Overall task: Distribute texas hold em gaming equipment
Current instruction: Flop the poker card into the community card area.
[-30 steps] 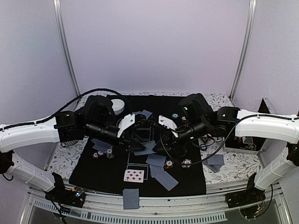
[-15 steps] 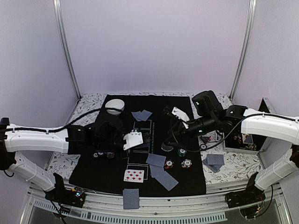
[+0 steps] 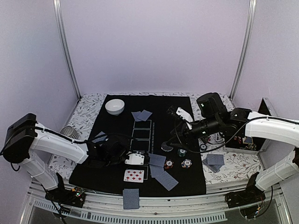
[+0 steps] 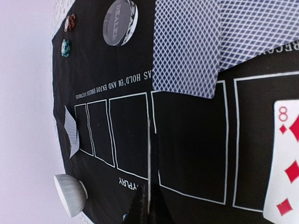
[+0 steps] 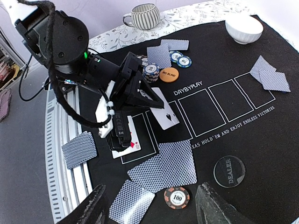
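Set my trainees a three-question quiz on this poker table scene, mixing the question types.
1. True or false: the face-up red card on the black mat is an eight of diamonds.
2. Which word is printed on the clear disc? A Dealer, B Banker, C Fold.
3. Fill in: the right gripper is ___.
Key: 1 true; 2 A; 3 open.

Pale lilac wall panels [image 3: 154, 46] close in the back and both sides, joined by slim aluminium uprights [image 3: 64, 51]. The table [image 3: 60, 163] wears a white cloth with a grey leaf pattern, and a ribbed aluminium rail [image 3: 177, 205] runs along its near edge. The light is soft and even; grey floor [image 5: 23, 140] shows beyond that rail
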Motion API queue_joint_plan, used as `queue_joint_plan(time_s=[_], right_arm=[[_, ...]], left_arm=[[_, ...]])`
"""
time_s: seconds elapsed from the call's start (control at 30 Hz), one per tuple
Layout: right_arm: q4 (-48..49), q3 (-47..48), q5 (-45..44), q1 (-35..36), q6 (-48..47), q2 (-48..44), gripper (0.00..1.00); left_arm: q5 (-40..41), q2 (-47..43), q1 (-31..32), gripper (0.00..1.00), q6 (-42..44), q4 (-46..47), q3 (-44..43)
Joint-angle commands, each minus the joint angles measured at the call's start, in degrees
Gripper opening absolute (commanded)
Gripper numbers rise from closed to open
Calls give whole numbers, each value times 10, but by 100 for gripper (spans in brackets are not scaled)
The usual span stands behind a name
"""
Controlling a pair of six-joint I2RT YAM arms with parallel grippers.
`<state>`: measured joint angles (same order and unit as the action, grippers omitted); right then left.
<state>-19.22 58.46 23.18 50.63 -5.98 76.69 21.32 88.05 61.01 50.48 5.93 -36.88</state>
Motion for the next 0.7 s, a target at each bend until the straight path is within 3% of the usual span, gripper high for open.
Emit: queue_joint_plan(time_s=[0.0, 0.13, 0.23, 0.53, 0.67], right_arm=[[13, -10, 16, 2, 6, -25, 66], [17, -18, 20, 2, 8, -34, 65], [17, -19, 23, 2, 10, -36, 66], [18, -17, 30, 2, 13, -34, 66], [18, -15, 32, 2, 13, -33, 66]], left_arm=[[23, 24, 2, 0, 41, 65, -10], [25, 48, 1, 0, 60, 81, 0], [3, 58, 7, 0, 30, 19, -18], [-20, 23, 19, 45, -15, -83, -39], [-6, -5, 32, 55, -28, -102, -41]])
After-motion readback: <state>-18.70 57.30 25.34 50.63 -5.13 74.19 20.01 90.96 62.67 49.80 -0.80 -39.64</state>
